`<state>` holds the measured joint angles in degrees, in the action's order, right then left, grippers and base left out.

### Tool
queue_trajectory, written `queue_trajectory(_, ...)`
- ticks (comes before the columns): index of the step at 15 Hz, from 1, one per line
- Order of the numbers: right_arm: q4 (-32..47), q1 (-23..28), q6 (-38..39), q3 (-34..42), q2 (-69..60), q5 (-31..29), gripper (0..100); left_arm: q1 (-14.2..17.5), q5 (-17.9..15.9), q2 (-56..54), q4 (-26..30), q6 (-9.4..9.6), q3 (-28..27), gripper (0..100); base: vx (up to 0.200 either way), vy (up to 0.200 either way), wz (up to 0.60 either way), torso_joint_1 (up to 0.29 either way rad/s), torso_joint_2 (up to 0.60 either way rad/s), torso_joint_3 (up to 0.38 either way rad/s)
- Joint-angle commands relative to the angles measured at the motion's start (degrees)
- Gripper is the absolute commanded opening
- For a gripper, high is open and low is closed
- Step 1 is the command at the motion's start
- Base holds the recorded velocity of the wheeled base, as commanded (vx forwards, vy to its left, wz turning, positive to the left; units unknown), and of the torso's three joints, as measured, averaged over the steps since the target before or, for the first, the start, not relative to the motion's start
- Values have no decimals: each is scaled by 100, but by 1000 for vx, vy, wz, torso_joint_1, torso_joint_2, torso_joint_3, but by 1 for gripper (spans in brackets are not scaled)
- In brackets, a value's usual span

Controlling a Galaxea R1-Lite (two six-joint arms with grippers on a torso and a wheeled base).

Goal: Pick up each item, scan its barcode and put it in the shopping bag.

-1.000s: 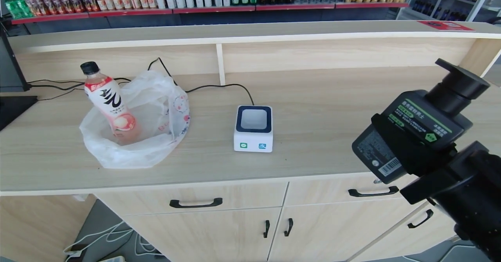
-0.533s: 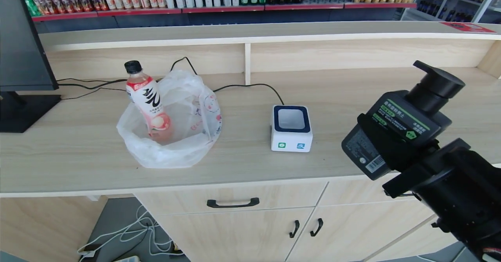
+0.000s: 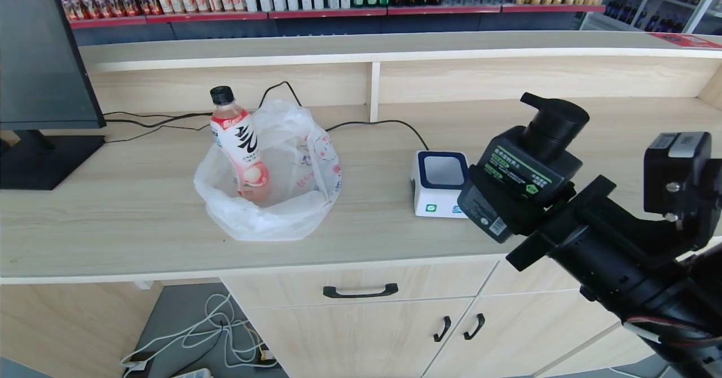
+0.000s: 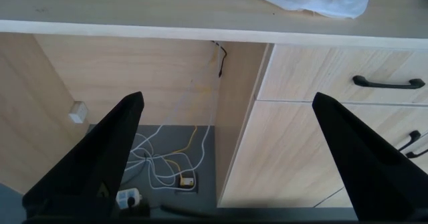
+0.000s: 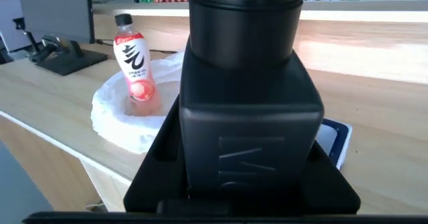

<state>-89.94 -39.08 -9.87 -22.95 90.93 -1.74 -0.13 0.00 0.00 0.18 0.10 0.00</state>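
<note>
right end effector [image 3: 538, 220] held forward, fingers clamped; left end effector [image 4: 227, 157] hangs low, fingers spread.

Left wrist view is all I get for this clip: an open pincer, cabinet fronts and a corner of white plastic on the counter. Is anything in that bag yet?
Observer: Yes. A drink bottle stands in the bag, cap up and leaning a little.
Operator: Where is the scanner?
Observer: The scanner sits on the counter to the right of the bag, apart from it.
Operator: What is the other arm doing?
Observer: The right pincer is shut on a black pump bottle, held in the air by the scanner's right side.
</note>
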Motion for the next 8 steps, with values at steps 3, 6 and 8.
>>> queue_trajectory(3, -6, 1245, -1140, -1185, 935, 1581, 0, 5, 0, 0, -1, -10, 0, 100, 0, 0, 0, 0, 0, 0)
queue_trajectory(6, -6, 1254, -1816, -2196, 1586, 2530, 0, 5, 0, 0, -1, -10, 0, 100, 0, 0, 0, 0, 0, 0)
queue_trajectory(8, -6, 1280, -2027, -2415, 1744, 2776, 0, 5, 0, 0, -1, -10, 0, 100, 0, 0, 0, 0, 0, 0)
